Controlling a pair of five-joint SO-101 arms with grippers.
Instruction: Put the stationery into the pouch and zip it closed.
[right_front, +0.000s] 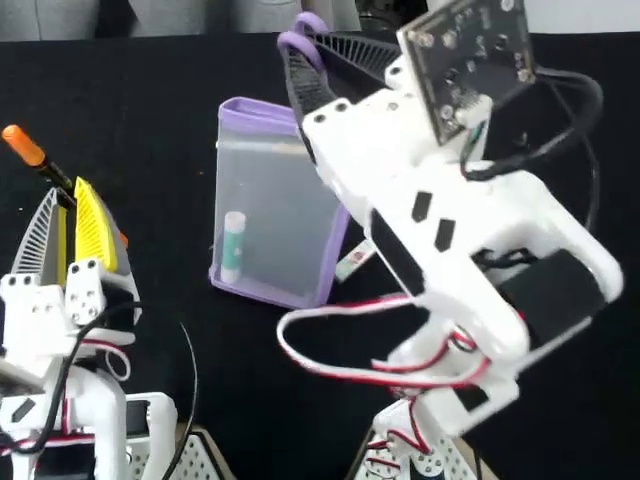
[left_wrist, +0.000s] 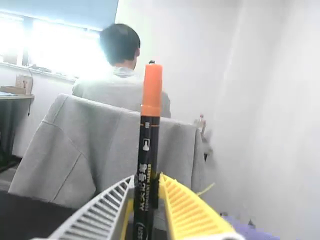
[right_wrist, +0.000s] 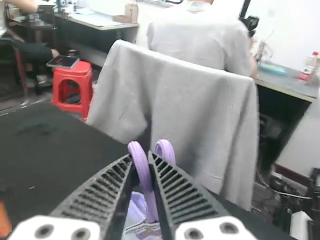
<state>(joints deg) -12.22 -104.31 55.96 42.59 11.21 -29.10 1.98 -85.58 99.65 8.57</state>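
Note:
A clear pouch (right_front: 275, 215) with lilac edges hangs above mid-table, with a white glue stick (right_front: 233, 245) inside it. My right gripper (right_front: 305, 52) reaches over its far end, its black fingers shut on the pouch's purple loop (right_front: 303, 24). The right wrist view shows that loop (right_wrist: 137, 150) pinched in the right gripper (right_wrist: 141, 159), lilac pouch fabric (right_wrist: 135, 205) below. At the table's left, my left gripper (right_front: 68, 190) is shut on a black marker with an orange cap (right_front: 22, 144). In the left wrist view the marker (left_wrist: 148, 150) stands upright in the left gripper (left_wrist: 148, 177).
A small white printed item (right_front: 352, 262) pokes out from under the pouch's right edge. Red and white cables (right_front: 330, 365) loop over the black tabletop (right_front: 150, 90) near the right arm's base. A chair draped with a grey jacket (right_wrist: 180, 100) stands beyond the table.

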